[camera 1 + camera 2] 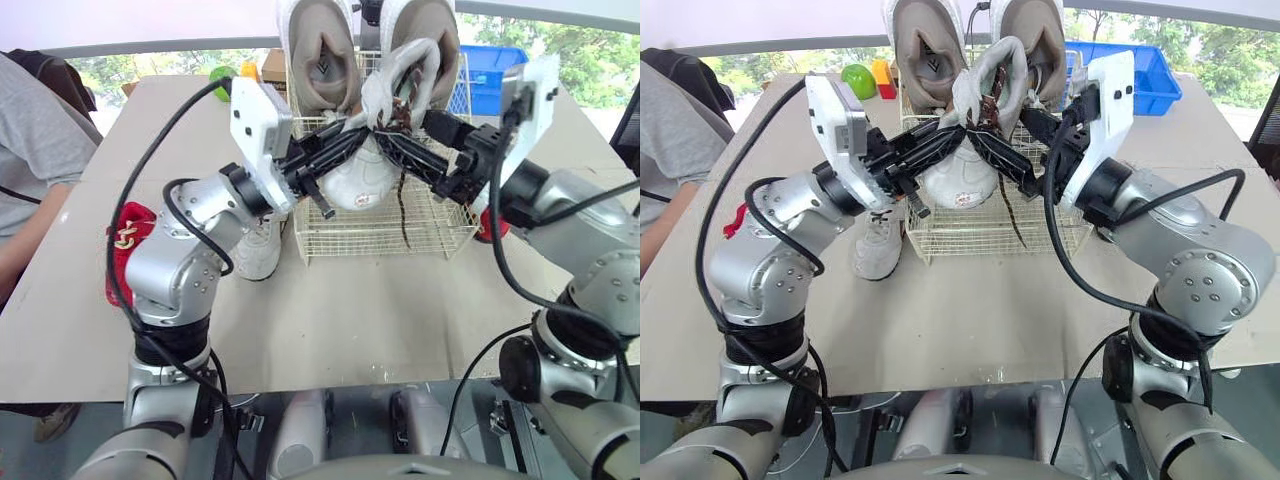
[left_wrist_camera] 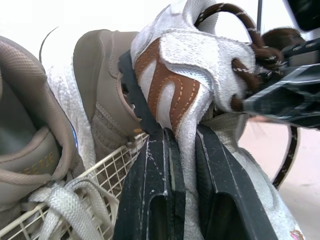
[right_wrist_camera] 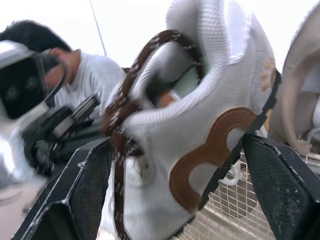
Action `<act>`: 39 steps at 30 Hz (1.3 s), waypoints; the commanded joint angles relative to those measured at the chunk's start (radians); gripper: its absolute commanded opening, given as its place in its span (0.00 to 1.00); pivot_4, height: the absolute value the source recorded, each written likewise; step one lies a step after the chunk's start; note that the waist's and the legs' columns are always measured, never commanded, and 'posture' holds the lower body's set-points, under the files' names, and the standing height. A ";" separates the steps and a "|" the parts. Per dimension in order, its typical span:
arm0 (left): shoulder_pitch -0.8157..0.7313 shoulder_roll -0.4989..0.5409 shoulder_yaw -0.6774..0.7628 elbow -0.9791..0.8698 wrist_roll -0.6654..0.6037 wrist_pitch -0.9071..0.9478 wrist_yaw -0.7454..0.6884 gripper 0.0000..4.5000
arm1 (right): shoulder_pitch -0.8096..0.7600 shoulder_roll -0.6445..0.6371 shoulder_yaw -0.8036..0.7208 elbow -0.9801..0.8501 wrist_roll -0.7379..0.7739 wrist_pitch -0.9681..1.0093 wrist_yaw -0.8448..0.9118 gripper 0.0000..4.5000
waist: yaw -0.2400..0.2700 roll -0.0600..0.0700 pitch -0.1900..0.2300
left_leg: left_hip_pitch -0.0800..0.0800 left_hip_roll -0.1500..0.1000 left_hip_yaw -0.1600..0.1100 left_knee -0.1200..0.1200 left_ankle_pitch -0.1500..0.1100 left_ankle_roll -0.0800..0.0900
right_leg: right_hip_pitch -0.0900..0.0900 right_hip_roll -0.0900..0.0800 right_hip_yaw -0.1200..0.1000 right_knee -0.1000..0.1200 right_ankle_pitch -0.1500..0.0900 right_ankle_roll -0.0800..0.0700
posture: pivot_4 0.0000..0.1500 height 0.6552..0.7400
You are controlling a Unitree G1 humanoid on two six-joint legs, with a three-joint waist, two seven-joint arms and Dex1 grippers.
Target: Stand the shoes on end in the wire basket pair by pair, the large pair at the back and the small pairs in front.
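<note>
Two claws at one shoe right now: the white shoe (image 1: 362, 178) with brown trim hangs toe-down over the 6 o'clock half of the wire basket (image 1: 380, 250), its heel up and a brown lace dangling across the front mesh. The left claw (image 2: 181, 137) is pinched narrow on a fold of the shoe's upper. The right claw (image 3: 175, 144) comes in from 3 o'clock, spread wide across the shoe's body with a pad on either side, still closing, so I don't read it as a hold yet. At the basket's 12 o'clock the large tan pair (image 1: 320, 55) stands on end, side by side, so the back row looks done. The step in hand, I'd say, is seating the first small shoe in the front row. Its likely mate, another white shoe (image 1: 260, 250), lies on the bench (image 1: 380, 320) just beside the basket at 8 o'clock. A red shoe (image 1: 128, 245) sits farther out at 9 o'clock, near a seated person (image 1: 30, 150). The next move calls for lowering the toe straight to the basket floor and leaning the sole against the tan pair. One claw should let go before the other so the shoe doesn't topple. That loose lace could snag the wire.
</note>
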 commanded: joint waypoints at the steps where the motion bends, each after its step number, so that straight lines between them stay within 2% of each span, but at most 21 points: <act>1: -0.009 -0.008 0.002 -0.025 -0.012 -0.068 -0.032 0.01 | -0.017 -0.018 0.023 -0.003 0.014 -0.019 -0.023 0.48 | -0.005 0.000 0.000 | 0.000 0.000 0.000 0.000 0.000 0.000 | 0.000 0.000 0.000 0.000 0.000 0.000 | 1.00 1.00; 3: -0.004 -0.002 0.003 -0.016 -0.007 -0.082 -0.042 0.01 | -0.014 -0.028 0.032 0.000 0.019 -0.032 -0.021 0.27 | -0.009 0.000 0.000 | 0.000 0.000 0.000 -0.001 0.000 0.000 | 0.000 0.000 0.000 0.000 0.000 0.000 | 1.00 1.00; 4: -0.001 0.002 0.007 -0.012 -0.006 -0.088 -0.049 0.01 | -0.010 -0.037 0.036 -0.001 0.023 -0.038 -0.018 0.12 | -0.010 0.000 0.000 | 0.001 0.000 -0.001 -0.001 0.000 0.000 | 0.000 0.001 -0.001 0.000 0.000 0.000 | 1.00 1.00; 6: 0.016 0.009 0.017 -0.013 -0.026 -0.087 -0.069 0.01 | -0.005 -0.058 0.041 -0.008 0.026 -0.055 -0.011 0.03 | -0.011 0.000 0.000 | 0.001 0.000 -0.001 -0.001 0.000 0.000 | 0.000 0.001 -0.001 0.000 0.000 0.000 | 1.00 1.00; 8: 0.025 -0.007 0.054 -0.021 -0.095 -0.035 -0.039 0.01 | -0.002 -0.091 0.062 -0.013 0.013 -0.082 0.006 0.00 | -0.011 0.000 0.000 | 0.001 0.001 -0.001 -0.002 0.000 0.000 | 0.000 0.001 0.000 0.000 0.000 0.000 | 1.00 1.00; 10: 0.038 -0.012 0.091 -0.030 -0.161 0.029 0.006 0.23 | 0.002 -0.132 0.086 -0.019 -0.011 -0.129 0.034 0.00 | -0.012 0.000 0.000 | 0.001 0.001 -0.001 -0.002 0.000 0.000 | 0.000 0.001 0.000 0.000 0.000 0.000 | 1.00 1.00; 11: 0.056 -0.004 0.116 -0.035 -0.215 0.082 0.028 0.30 | 0.004 -0.158 0.097 -0.020 -0.034 -0.165 0.050 0.00 | -0.011 0.000 0.000 | 0.001 0.001 -0.001 -0.002 0.000 0.000 | 0.000 0.001 0.000 0.000 0.000 0.000 | 1.00 1.00; 15: 0.174 0.062 0.215 -0.104 -0.507 0.259 0.042 0.72 | 0.011 -0.292 0.123 0.012 -0.139 -0.332 0.151 0.00 | -0.014 0.000 0.000 | 0.001 0.001 -0.005 -0.002 0.000 0.000 | 0.000 0.001 0.000 -0.001 0.000 0.000 | 1.00 1.00; 17: 0.262 0.130 0.236 -0.158 -0.570 0.294 -0.010 0.72 | 0.019 -0.353 0.124 0.040 -0.185 -0.466 0.259 0.00 | -0.015 0.000 0.000 | 0.001 0.002 -0.006 -0.002 0.000 0.000 | -0.001 0.000 0.000 -0.001 0.000 0.000 | 1.00 1.00; 19: 0.338 0.179 0.239 -0.187 -0.565 0.296 -0.034 0.72 | 0.010 -0.374 0.112 0.096 -0.204 -0.553 0.313 0.00 | -0.015 0.000 0.000 | 0.001 0.001 -0.005 -0.003 0.000 0.000 | -0.001 0.000 0.000 -0.001 -0.001 0.000 | 1.00 1.00; 23: 0.417 0.198 0.239 -0.245 -0.560 0.245 -0.031 0.72 | 0.010 -0.453 0.187 0.235 -0.330 -0.782 0.500 0.00 | -0.009 0.000 0.000 | 0.003 0.001 -0.002 -0.003 0.000 0.000 | 0.000 0.001 0.000 -0.002 -0.003 -0.004 | 1.00 1.00; 28: 0.506 0.207 0.247 -0.309 -0.545 0.191 -0.049 0.72 | -0.020 -0.434 0.266 0.481 -0.513 -1.074 0.563 0.00 | -0.010 0.000 0.000 | 0.003 0.001 0.000 -0.003 0.000 0.000 | 0.000 0.000 0.003 -0.003 -0.003 -0.004 | 1.00 1.00; 31: 0.543 0.217 0.279 -0.333 -0.584 0.182 -0.022 0.72 | -0.024 -0.413 0.287 0.626 -0.591 -1.244 0.581 0.00 | -0.010 0.000 0.000 | 0.003 0.001 0.001 -0.003 0.000 0.000 | -0.001 0.000 0.003 -0.003 -0.003 -0.004 | 1.00 1.00; 36: 0.600 0.231 0.301 -0.350 -0.570 0.153 0.001 0.72 | 0.014 -0.393 0.321 0.698 -0.585 -1.268 0.661 0.00 | -0.008 0.000 0.000 | 0.003 0.002 0.001 -0.003 0.000 0.000 | 0.000 0.000 0.003 -0.003 -0.003 -0.004 | 1.00 1.00; 39: 0.620 0.233 0.297 -0.363 -0.556 0.138 0.016 0.72 | 0.057 -0.385 0.325 0.708 -0.515 -1.174 0.732 0.00 | -0.006 0.000 0.000 | 0.003 0.003 0.000 -0.003 0.000 0.000 | 0.000 -0.001 0.002 -0.003 -0.003 -0.004 | 1.00 1.00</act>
